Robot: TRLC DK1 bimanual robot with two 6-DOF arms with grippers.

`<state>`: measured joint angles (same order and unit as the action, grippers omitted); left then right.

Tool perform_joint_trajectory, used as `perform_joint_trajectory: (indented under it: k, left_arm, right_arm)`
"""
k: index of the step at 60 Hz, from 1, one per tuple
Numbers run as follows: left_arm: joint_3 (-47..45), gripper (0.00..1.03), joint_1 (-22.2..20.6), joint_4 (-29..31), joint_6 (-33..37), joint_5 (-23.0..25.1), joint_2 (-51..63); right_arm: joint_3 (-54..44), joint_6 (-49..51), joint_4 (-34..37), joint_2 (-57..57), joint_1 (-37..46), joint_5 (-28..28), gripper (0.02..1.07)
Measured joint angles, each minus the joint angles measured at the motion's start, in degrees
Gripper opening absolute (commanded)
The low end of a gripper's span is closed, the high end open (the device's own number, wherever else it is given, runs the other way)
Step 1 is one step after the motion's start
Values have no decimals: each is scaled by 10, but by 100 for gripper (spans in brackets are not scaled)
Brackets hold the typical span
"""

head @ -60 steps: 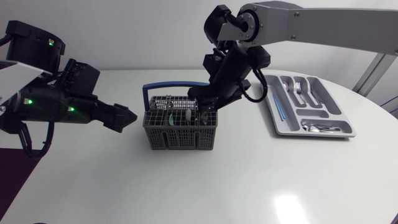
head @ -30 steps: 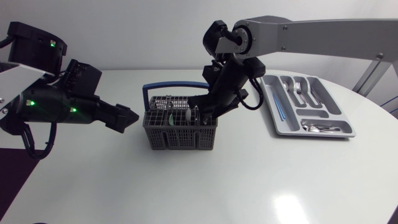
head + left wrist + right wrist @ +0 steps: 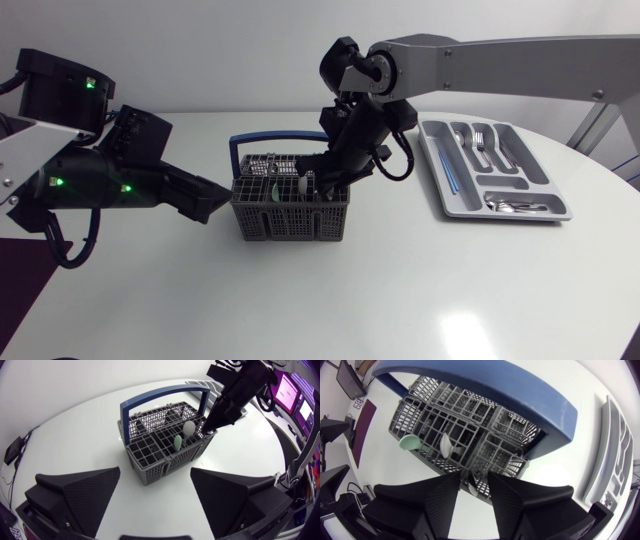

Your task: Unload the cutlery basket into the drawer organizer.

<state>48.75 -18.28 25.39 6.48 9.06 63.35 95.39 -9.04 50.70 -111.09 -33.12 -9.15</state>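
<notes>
Basket (image 3: pixel 290 205) sits mid-table, well apart from the organizer (image 3: pixel 452 207), & nothing holds it: L gripper (image 3: pixel 155 472) is just beside its end w/ jaws wide apart, so a snagged lift could drag or tip it. R gripper (image 3: pixel 472 482) is down in a corner cell; can't tell if it's clamped on anything, so a weak hold may drop a pc. White spoon (image 3: pixel 189 427) & green spoon (image 3: pixel 177 441) nearby could get knocked.

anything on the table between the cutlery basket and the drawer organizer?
No. Bare table between cutlery basket and drawer organizer, seen in the head view.
</notes>
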Motion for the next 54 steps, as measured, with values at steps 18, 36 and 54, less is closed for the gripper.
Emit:
perform_joint_trajectory:
  k: [18,36,54]
  left_arm:
    - [-10,99,-4,-13,0,0,0]
    - [-19,99,-4,-15,0,0,0]
    - [-23,99,-4,-19,0,0,0]
  right_arm:
    - [-8,0,-11,0,-6,4,22]
    - [-19,0,-15,2,-14,21,8]
    - [-30,1,-17,29,-17,28,8]
